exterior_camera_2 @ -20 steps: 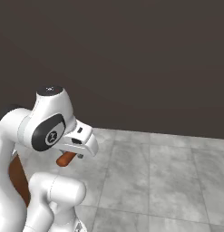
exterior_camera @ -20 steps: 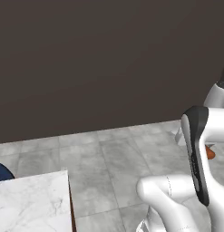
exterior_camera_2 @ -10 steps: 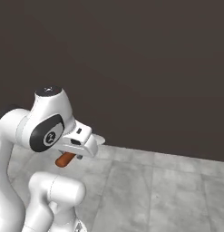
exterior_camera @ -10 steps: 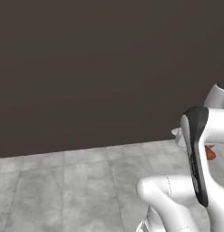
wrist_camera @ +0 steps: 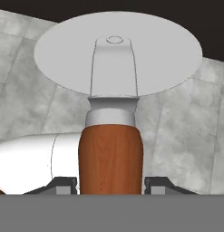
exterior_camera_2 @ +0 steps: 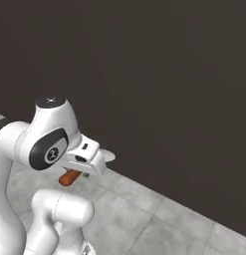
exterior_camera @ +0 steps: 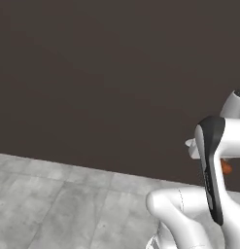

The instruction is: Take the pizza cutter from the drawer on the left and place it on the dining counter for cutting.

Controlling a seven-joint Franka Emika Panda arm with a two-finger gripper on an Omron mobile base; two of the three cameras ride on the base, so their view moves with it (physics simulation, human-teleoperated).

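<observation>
The fingers (wrist_camera: 68, 185) pinch the cutter (wrist_camera: 111, 136) by its reddish-brown handle, one on each side. The hand view shows the round grey blade reaching out above the grey tiled floor (wrist_camera: 186, 136). In the right base view the cutter (exterior_camera_2: 70, 177) shows as a handle end under the hand, before the grey floor, and a bit of blade beyond the hand, before the dark wall (exterior_camera_2: 159, 74). The left base view gives a sliver of handle (exterior_camera: 226, 168) behind the arm.

One pizza cutter (wrist_camera: 113, 108) with one round blade and one wooden handle, one gripper (wrist_camera: 111, 183) with two fingertips (wrist_camera: 63, 185) showing, one dark wall (exterior_camera: 92, 73), one grey tiled floor (exterior_camera: 53, 204)
</observation>
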